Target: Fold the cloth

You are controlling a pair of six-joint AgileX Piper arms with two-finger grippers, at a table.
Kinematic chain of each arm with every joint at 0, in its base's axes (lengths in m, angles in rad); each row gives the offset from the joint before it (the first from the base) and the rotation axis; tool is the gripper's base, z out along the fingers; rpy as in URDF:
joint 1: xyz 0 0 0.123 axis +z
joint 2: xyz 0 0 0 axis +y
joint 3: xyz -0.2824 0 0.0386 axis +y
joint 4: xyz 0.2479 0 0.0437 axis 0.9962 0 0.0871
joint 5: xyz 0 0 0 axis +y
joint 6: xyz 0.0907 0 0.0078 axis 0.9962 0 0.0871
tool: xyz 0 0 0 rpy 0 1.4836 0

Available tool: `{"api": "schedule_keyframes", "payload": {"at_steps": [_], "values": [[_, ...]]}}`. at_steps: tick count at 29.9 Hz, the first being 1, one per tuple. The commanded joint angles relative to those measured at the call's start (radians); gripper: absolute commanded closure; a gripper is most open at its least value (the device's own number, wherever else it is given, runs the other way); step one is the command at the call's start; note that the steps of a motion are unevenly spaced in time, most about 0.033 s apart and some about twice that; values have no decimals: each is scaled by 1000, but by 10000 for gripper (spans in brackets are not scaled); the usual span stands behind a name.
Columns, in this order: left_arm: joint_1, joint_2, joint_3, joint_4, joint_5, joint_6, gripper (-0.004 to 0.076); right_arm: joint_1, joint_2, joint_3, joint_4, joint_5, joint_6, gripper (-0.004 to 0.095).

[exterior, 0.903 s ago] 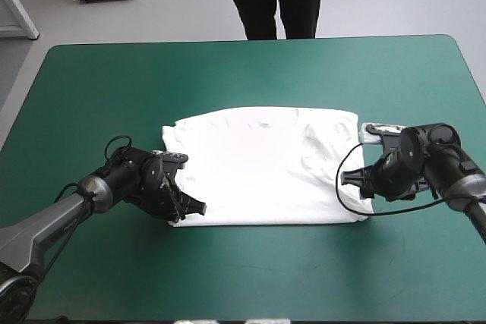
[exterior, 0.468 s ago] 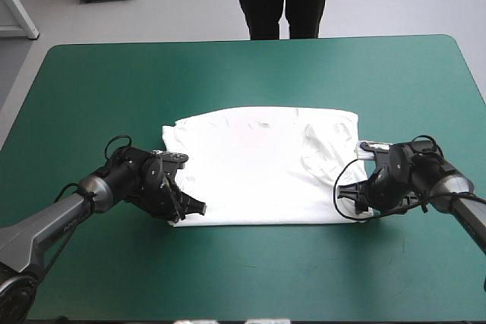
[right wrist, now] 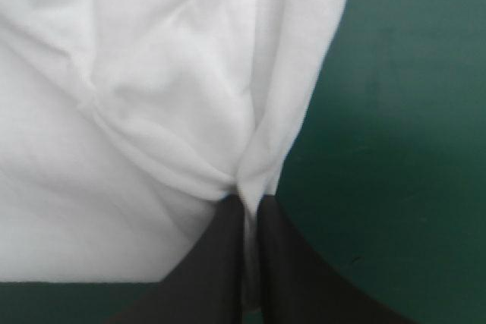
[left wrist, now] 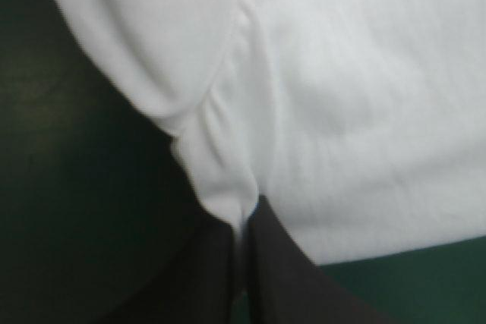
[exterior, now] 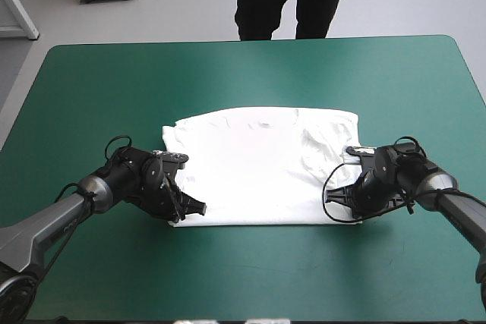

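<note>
The white T-shirt (exterior: 258, 165) lies as a flat folded rectangle in the middle of the teal-green table. My left gripper (exterior: 184, 209) is at its near left corner, shut on the T-shirt. In the left wrist view the cloth (left wrist: 342, 96) bunches into a pleat between the black fingers of the left gripper (left wrist: 244, 229). My right gripper (exterior: 339, 201) is at the near right corner, shut on the T-shirt. The right wrist view shows the fabric (right wrist: 152, 96) gathered into folds at the tips of the right gripper (right wrist: 247, 214).
Bare teal-green cover (exterior: 250, 73) surrounds the T-shirt on every side, with wide room toward the far edge and along the near edge (exterior: 266, 278).
My right gripper has come down onto the near right corner of the T-shirt and closed on it. The left arm has stayed where it was.
</note>
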Motion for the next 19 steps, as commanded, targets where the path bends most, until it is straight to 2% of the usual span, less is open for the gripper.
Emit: {"api": "schedule_keyframes", "payload": {"at_steps": [1,5,11,19], "values": [[-15,4,-18,-51,-20,2,734,10,-4,4,5,3,8,925],[-15,4,-92,15,60,2,734,10,-48,-40,-32,39,37,925],[-15,4,-291,130,169,2,734,8,-129,-215,-98,105,48,925],[-13,6,-484,255,149,2,734,-15,-110,-435,-148,92,50,925]]}}
